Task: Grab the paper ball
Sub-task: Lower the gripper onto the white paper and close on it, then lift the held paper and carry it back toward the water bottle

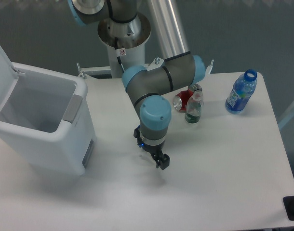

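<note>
My gripper [150,149] hangs low over the middle of the white table [224,163], pointing down, with its jaws spread open. One dark fingertip [162,162] shows at the lower right and the other peeks out at the upper left of the wrist. The paper ball is hidden beneath the gripper and wrist, so I cannot tell whether the fingers touch it.
A white bin [38,120] with its lid up stands at the left. Behind the arm are a red can [181,101] on its side and a small green bottle [193,108]. A blue water bottle [241,92] stands at the back right.
</note>
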